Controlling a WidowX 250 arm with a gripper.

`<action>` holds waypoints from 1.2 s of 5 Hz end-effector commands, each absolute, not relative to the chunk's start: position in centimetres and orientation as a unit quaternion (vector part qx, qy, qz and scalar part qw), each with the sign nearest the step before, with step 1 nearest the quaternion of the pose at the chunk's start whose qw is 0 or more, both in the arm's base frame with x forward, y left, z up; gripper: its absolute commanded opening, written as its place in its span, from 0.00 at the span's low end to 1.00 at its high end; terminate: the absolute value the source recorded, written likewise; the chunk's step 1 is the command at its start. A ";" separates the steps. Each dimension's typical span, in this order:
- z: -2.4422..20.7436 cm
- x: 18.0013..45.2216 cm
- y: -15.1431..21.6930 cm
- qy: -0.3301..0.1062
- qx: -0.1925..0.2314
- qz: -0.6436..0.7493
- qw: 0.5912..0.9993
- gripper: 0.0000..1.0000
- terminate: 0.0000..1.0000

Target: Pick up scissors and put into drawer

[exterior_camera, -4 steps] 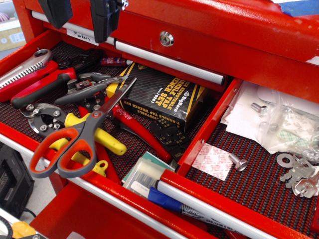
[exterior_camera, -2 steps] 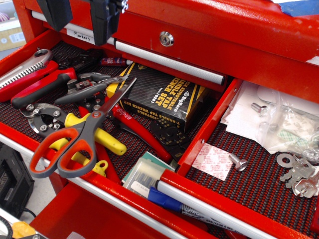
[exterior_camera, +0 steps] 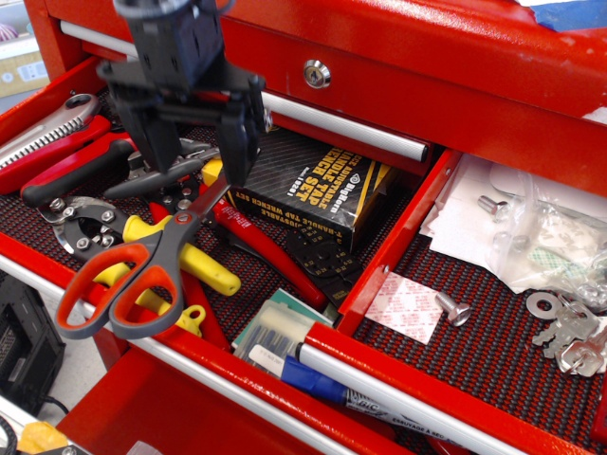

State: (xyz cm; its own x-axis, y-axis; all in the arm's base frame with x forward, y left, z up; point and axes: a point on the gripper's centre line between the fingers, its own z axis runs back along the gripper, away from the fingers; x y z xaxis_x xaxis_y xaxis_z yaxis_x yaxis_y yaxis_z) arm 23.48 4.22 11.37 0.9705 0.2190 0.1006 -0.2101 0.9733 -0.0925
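The scissors [exterior_camera: 142, 270] lie in the open left compartment of the red drawer [exterior_camera: 228, 365], on top of other tools. Their orange-red and dark grey loop handles point to the front left, over the drawer's front edge; the silver blades run up and to the right, their tips hidden behind my gripper. My gripper [exterior_camera: 194, 166] is open, its two black fingers [exterior_camera: 152, 142] hanging straddling the blades just above the pivot. It holds nothing.
The same compartment holds yellow-handled tools [exterior_camera: 204, 270], red-handled pliers [exterior_camera: 270, 251], a saw-like tool [exterior_camera: 47, 128] and a black tap wrench box [exterior_camera: 313, 185]. A red divider [exterior_camera: 398, 237] separates the right compartment with screws, washers [exterior_camera: 545, 303] and bags. A marker [exterior_camera: 322, 389] lies at the front.
My gripper has dropped from the top edge of the view down into the drawer, over the scissors' blades. The scissors and other tools have not moved.
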 end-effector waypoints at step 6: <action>5.4 23.6 5.2 -0.113 -0.052 0.092 0.988 1.00 0.00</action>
